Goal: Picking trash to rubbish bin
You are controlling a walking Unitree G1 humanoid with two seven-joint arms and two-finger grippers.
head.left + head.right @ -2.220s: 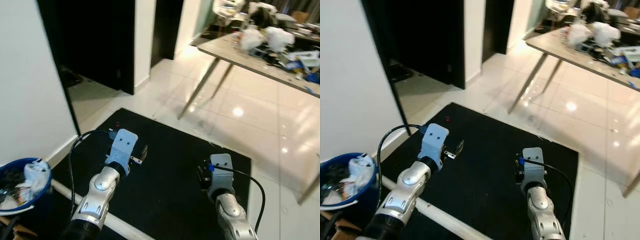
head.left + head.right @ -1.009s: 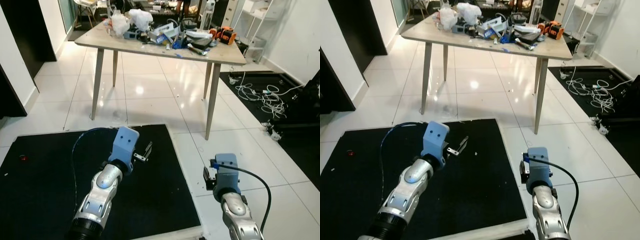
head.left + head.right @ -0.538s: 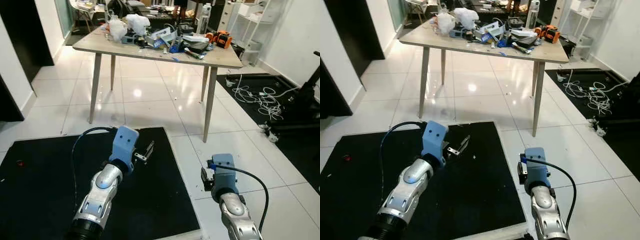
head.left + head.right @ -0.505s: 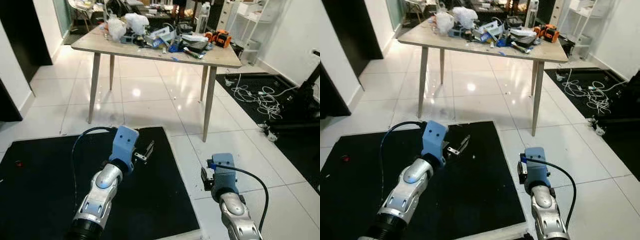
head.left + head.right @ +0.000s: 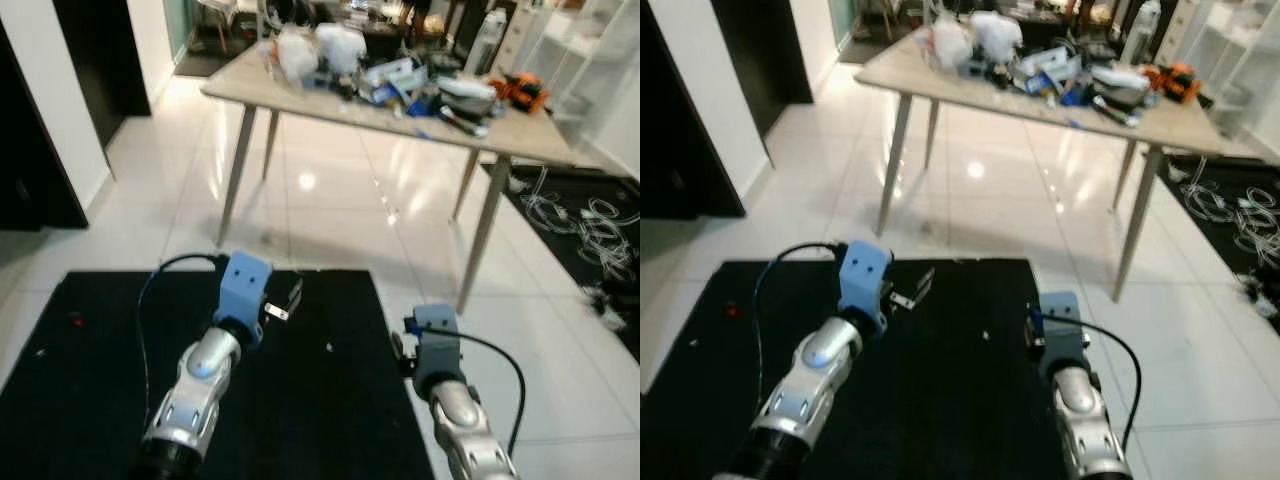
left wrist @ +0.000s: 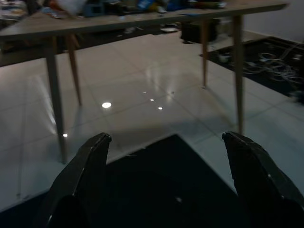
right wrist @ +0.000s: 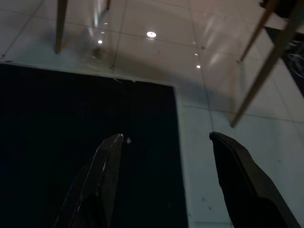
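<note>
Where I stand: I face a black mat [image 5: 120, 400] on glossy white tiles [image 5: 330, 215], with a wooden table [image 5: 300, 100] beyond it.

My left gripper [image 6: 164, 180]: held forward above the mat, fingers spread wide, nothing between them.

My right gripper [image 7: 166, 183]: also held out over the mat's edge, near where it meets the tiles; fingers apart and empty.

The trash: small pieces only. I make out a white speck [image 5: 329, 347] on the mat between my two arms, and a small red bit [image 5: 77, 320] near the mat's far left side. What either one is, I cannot tell at this size. White bags [image 5: 320, 45] and mixed clutter [image 5: 440, 90] sit on the table top, but whether any of that counts as trash I cannot judge.

The rubbish bin: I cannot place it from here.

Step in hand: as I judge it, searching for a piece to pick; no grasp is begun.

Risk, the speck: it is tiny and flat on a dark mat, so my long fingers may close over it and come up empty, or push it along.

Risk, the view: it is soft with motion, so a reach begun now could land beside the target.

Risk, the table: its slanted legs [image 5: 235, 170] stand just past the mat; stepping forward carelessly could knock one and spill the clutter.

Risk, the cables: a tangle of white cords [image 5: 565, 210] lies on the floor to my right, a snag for my feet.
</note>
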